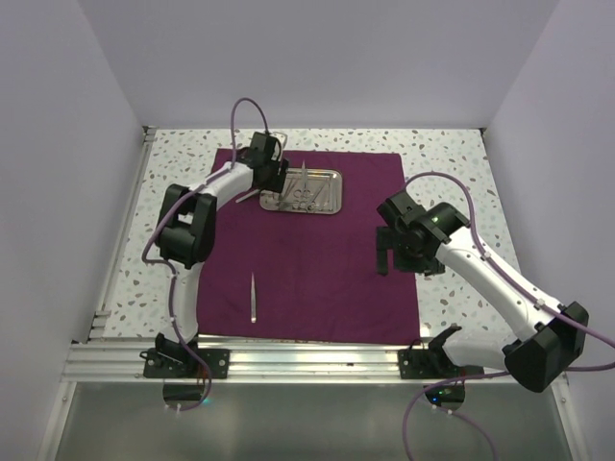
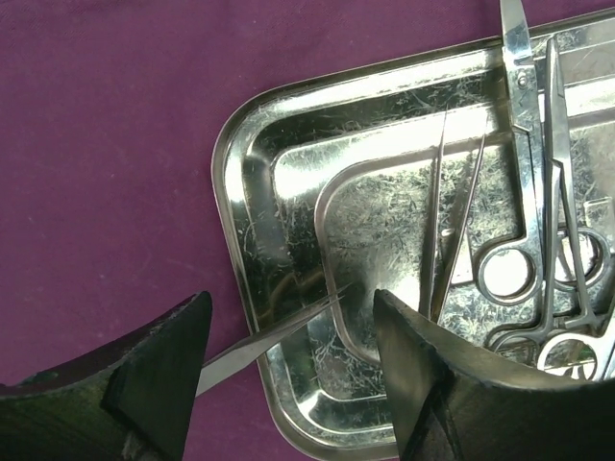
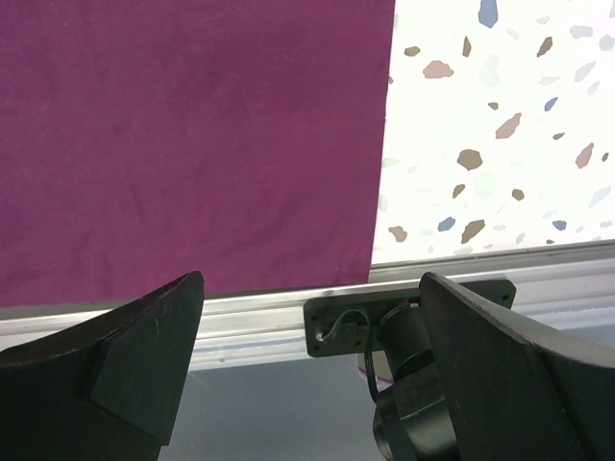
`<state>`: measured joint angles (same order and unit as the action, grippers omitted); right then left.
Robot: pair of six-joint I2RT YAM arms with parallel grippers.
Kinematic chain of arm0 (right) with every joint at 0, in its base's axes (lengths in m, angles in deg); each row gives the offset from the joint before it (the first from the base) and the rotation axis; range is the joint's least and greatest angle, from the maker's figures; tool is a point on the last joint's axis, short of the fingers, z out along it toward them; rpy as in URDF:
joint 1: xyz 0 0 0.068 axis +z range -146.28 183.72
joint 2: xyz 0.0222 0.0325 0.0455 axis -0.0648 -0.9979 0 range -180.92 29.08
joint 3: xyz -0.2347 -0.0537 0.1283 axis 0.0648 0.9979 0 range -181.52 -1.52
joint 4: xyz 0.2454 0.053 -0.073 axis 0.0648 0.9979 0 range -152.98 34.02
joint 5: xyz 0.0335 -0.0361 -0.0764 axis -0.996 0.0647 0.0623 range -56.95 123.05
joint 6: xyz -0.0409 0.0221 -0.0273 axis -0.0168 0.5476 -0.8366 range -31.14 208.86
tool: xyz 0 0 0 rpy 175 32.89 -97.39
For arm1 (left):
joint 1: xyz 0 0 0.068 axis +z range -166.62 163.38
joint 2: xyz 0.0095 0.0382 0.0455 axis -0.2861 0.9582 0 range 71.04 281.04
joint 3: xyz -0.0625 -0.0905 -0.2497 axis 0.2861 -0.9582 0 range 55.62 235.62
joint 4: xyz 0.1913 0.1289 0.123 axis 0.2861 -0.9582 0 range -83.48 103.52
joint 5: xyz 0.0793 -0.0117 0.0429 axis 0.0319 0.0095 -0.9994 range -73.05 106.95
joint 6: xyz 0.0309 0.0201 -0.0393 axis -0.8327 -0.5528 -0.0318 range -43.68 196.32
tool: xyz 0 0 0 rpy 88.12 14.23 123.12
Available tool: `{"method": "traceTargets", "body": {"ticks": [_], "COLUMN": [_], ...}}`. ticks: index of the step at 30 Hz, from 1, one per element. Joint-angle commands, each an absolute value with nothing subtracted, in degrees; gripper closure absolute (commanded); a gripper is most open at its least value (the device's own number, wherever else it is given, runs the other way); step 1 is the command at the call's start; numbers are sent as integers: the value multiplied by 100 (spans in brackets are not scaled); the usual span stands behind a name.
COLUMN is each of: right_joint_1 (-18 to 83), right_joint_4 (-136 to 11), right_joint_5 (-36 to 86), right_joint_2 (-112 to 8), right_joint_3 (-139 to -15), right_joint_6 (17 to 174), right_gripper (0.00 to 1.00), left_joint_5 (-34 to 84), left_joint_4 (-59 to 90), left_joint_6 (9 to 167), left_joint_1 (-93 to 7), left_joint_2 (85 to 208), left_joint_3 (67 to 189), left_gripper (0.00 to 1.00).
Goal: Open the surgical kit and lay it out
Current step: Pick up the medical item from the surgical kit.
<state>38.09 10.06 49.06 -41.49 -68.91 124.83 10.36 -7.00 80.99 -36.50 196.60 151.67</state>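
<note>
The surgical kit's purple cloth (image 1: 317, 279) lies spread flat on the table. Its steel tray (image 1: 332, 176) sits at the back middle, holding scissors (image 2: 524, 144), forceps (image 2: 567, 211) and one pair of tweezers (image 2: 452, 221). Another pair of tweezers (image 2: 269, 336) lies across the tray's left rim (image 2: 231, 192), tips inside the tray. My left gripper (image 2: 291, 296) stands open astride it, a gap on each side. A third pair of tweezers (image 1: 253, 298) lies on the cloth at the front left. My right gripper (image 1: 384, 252) hangs open and empty over the cloth's right edge (image 3: 380, 144).
Speckled tabletop (image 1: 452, 163) borders the cloth at the left, back and right. An aluminium rail (image 1: 307, 360) runs along the near edge, with the right arm's base mount (image 3: 413, 327) bolted to it. White walls close in the left, back and right.
</note>
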Motion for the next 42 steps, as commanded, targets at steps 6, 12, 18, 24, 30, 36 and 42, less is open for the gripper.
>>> {"method": "traceTargets", "body": {"ticks": [6, 12, 18, 24, 30, 36, 42], "right_joint_1": [3790, 3799, 3799, 3791, 3791, 3799, 3790], "right_joint_4": [1085, 1067, 1024, 980, 830, 663, 584], "right_joint_5": [5115, 5177, 5168, 5168, 5107, 5028, 4966], "right_joint_2": [-4290, -4466, -4580, -4721, -4835, -4967, -4994], "right_joint_3": [-7007, -7112, -7174, -7288, -7350, -7455, -7473], "right_joint_6": [12560, 12463, 12393, 12340, 12270, 12173, 12085], "right_gripper": [2, 1, 1, 2, 2, 2, 2], "left_joint_5": [965, 947, 1106, 1088, 1036, 1070, 1124], "left_joint_4": [-547, -503, -670, -802, -1012, -1372, -1734], "left_joint_6": [7975, 8019, 8045, 8107, 8168, 8309, 8519], "left_joint_1": [-3455, -3297, -3148, -3139, -3139, -3139, -3139], "left_joint_2": [19567, 19611, 19927, 19954, 19691, 19462, 19664], "left_joint_3": [15055, 15011, 15379, 15669, 15951, 16188, 15970], "left_gripper": [38, 52, 77, 100, 100, 100, 94]}}
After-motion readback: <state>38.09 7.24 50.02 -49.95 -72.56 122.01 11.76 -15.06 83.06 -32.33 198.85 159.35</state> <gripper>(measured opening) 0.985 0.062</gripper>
